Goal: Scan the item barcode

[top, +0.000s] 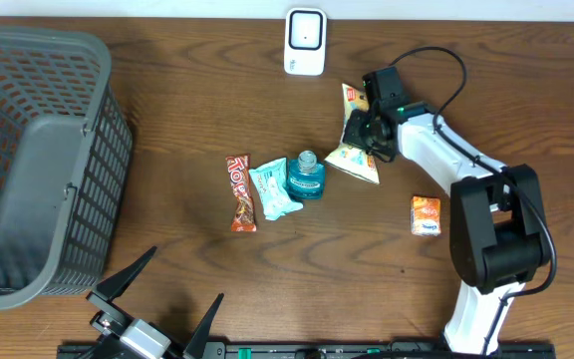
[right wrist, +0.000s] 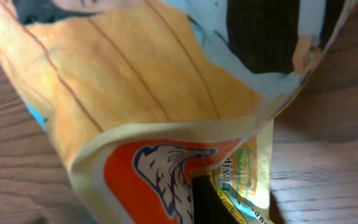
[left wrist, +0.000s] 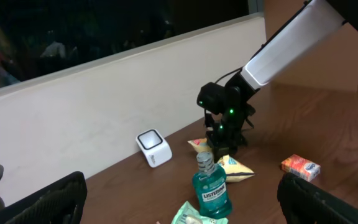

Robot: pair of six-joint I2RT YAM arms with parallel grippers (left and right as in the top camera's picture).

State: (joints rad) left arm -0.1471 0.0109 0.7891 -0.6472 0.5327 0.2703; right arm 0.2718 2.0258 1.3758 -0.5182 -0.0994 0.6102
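The wooden bench (top: 187, 100) has a grey basket (top: 38, 150) at its left edge and a white scanner (top: 305, 42) at the far edge. A candy bar (top: 241, 192), a teal packet (top: 272, 189) and a mouthwash bottle (top: 307, 177) crowd the middle, with bare wood towards the basket. The right fingers (top: 359, 128) clamp the snack bag (top: 357, 160) near the scanner. The left fingers (top: 128, 274) are spread wide and empty at the near edge.

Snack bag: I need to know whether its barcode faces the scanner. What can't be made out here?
- Barcode on the snack bag: none visible; the right wrist view is filled by close-up print only.
- Bag's middle, overhead: covered by the right fingers.
- Scanner window: too small in the overhead and left wrist views.
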